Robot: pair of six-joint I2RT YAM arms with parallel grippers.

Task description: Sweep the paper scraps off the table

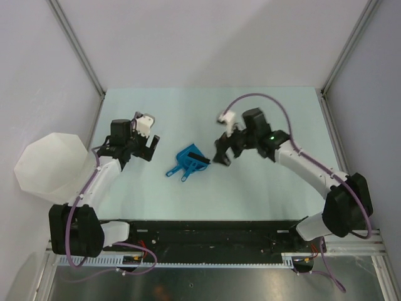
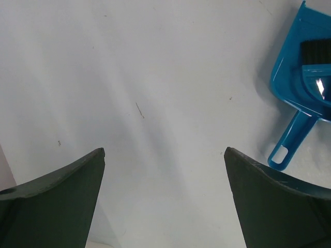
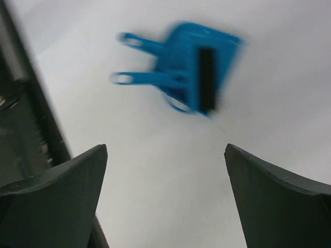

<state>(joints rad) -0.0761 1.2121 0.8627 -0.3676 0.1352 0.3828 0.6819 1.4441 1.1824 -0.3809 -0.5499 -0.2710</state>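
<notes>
No paper scraps show on the pale table (image 1: 250, 188) in any view. A blue dustpan with a small black-bristled brush lying in it (image 1: 188, 162) rests at the table's middle; it also shows in the left wrist view (image 2: 305, 77) and, blurred, in the right wrist view (image 3: 191, 70). My left gripper (image 1: 149, 147) is open and empty, left of the dustpan; its dark fingers (image 2: 62, 201) frame bare table. My right gripper (image 1: 223, 153) is open and empty, just right of the dustpan; its fingers (image 3: 279, 201) hang over bare table.
A translucent white faceted bin (image 1: 47, 164) stands off the table's left edge beside the left arm. Metal frame posts (image 1: 75, 44) rise at the back corners. A black rail (image 1: 207, 235) with the arm bases runs along the near edge.
</notes>
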